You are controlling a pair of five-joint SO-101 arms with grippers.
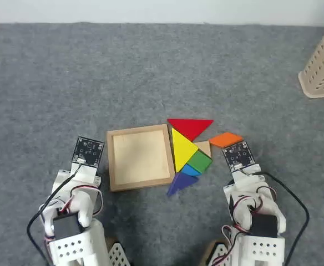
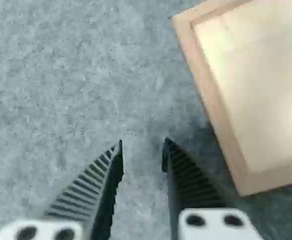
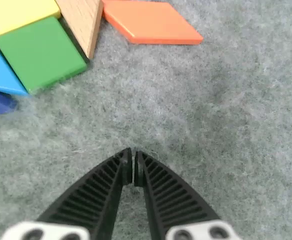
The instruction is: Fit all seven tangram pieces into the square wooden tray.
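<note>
Wooden tray (image 1: 110, 160) lay on the grey felt (image 1: 151, 72) just beside the parted, empty left gripper (image 2: 141, 148), with seven tangram pieces (image 1: 183, 148) clustered against its opposite edge, near the closed, empty right gripper (image 3: 133, 154).

A square light-wood tray (image 1: 111, 160) is laid flat toward the grey table's (image 1: 51, 77) near edge, and just beside its right rim are clustered a red triangle (image 1: 191, 127), yellow triangle (image 1: 182, 148), green square (image 1: 200, 160), blue triangle (image 1: 190, 170), purple triangle (image 1: 180, 182), bare-wood triangle (image 1: 204, 147) and orange parallelogram (image 1: 226, 139).
</note>
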